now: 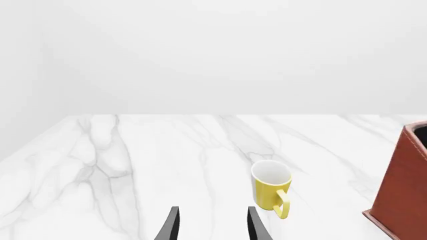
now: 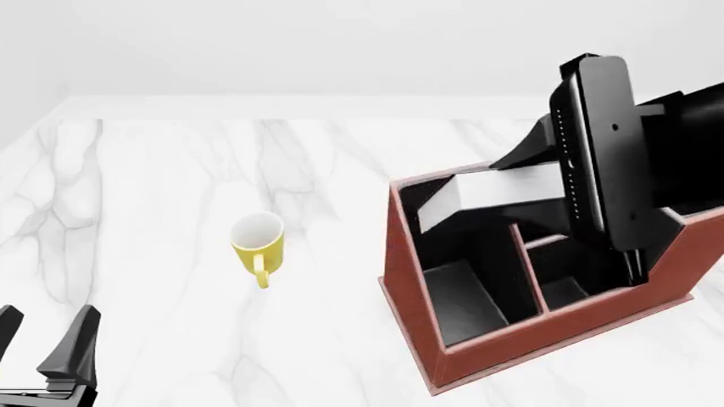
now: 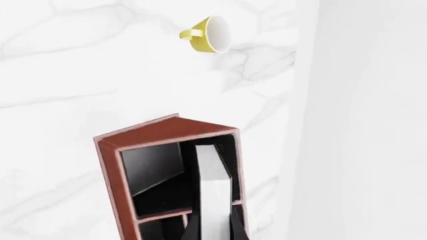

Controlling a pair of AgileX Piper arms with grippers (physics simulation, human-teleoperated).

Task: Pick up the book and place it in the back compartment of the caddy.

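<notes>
Book is already hanging in the right gripper, clamped and still above the caddy's left part, so basically just shifting it over the back compartment, lowering and release left; left gripper sits open, empty.

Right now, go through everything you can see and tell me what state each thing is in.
book: held by right gripper, tilted above caddy's left part.
caddy: upright on table, front compartments look empty.
yellow mug: upright, looks empty.
right gripper: shut on book.
left gripper: open, holding nothing.
</notes>
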